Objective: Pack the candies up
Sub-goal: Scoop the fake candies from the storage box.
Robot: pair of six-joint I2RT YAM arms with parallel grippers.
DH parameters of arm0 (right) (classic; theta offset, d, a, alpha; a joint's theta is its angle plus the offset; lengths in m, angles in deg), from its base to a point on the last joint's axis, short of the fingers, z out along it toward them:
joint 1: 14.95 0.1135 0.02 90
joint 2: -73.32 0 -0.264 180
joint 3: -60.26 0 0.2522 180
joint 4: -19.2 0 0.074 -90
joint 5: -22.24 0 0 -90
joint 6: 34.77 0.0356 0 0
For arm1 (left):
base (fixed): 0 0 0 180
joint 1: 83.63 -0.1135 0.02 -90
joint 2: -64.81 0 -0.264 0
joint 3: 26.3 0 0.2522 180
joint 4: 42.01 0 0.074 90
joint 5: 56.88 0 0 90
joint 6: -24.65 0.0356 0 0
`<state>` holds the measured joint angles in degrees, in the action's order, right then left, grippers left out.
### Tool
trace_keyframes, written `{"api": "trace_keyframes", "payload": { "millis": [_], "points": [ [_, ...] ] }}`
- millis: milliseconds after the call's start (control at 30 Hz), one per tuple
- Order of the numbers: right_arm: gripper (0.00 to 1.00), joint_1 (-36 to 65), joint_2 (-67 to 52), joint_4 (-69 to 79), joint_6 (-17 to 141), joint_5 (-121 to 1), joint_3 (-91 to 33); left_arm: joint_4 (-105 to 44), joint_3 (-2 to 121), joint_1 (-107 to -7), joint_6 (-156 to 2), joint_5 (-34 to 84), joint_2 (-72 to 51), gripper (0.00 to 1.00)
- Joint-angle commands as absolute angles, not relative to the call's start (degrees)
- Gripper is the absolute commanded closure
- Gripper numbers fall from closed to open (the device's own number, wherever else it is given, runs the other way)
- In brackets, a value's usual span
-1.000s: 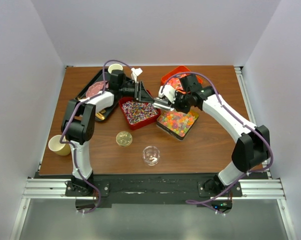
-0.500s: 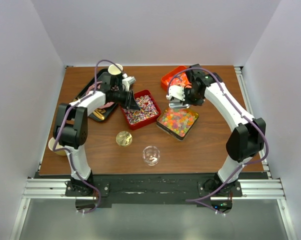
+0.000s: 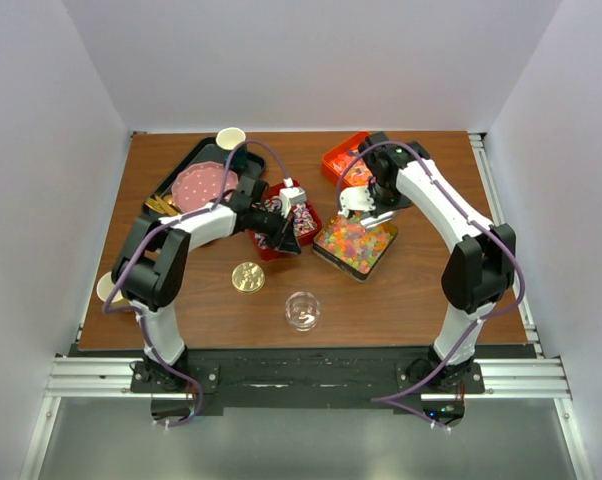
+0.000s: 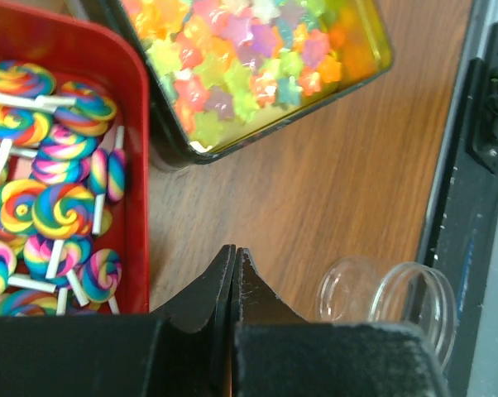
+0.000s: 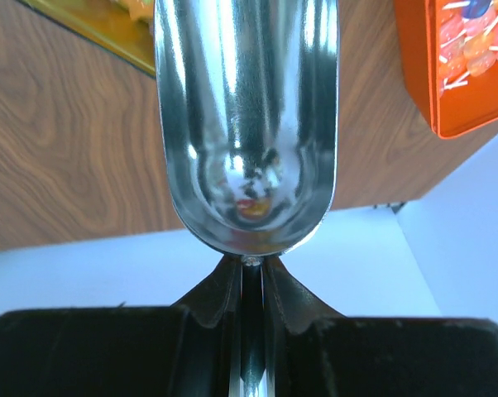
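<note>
The candies lie in three containers: swirl lollipops in a red tray [image 4: 137,99] [image 3: 309,213], star jellies in a square gold tin [image 4: 257,62] [image 3: 356,246], and wrapped sweets in an orange tray [image 5: 472,58] [image 3: 341,160]. My left gripper [image 4: 234,253] [image 3: 287,240] is shut with nothing between its fingers. It hangs over the bare wood just off the red tray's front right corner. My right gripper [image 5: 251,269] [image 3: 366,207] is shut on the handle of a silver scoop [image 5: 245,116] above the tin's far edge. No candy shows in the scoop's bowl.
A clear jar [image 3: 302,310] [image 4: 390,298] stands open near the front edge, with a round gold lid [image 3: 248,277] to its left. A black tray with a pink plate [image 3: 199,183] sits at the back left. Paper cups stand at the back [image 3: 231,137] and far left [image 3: 109,288].
My left gripper has shut and swung from the red tray's back to its front right corner. My right arm has carried the scoop rightwards along the tin's far edge.
</note>
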<state>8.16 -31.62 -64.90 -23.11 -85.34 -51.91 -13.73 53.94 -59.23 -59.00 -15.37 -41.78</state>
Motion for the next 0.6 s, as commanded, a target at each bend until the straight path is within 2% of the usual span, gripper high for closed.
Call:
{"api": "trace_keyframes", "payload": {
  "millis": [0,367,567],
  "points": [
    [1.0,9.83,-32.41,-66.54,-25.81,-94.12,-52.91,-20.95,52.16,-58.94,-62.18,-11.62,-41.1,1.0],
    [1.0,14.75,-37.41,-61.79,-22.91,-108.87,-48.69,-29.31,53.2,-57.71,-70.0,-9.86,-45.93,1.0],
    [1.0,14.84,-40.32,-61.18,-20.45,-112.58,-47.72,-29.92,53.82,-57.44,-71.67,-9.59,-48.74,1.0]
  ]
}}
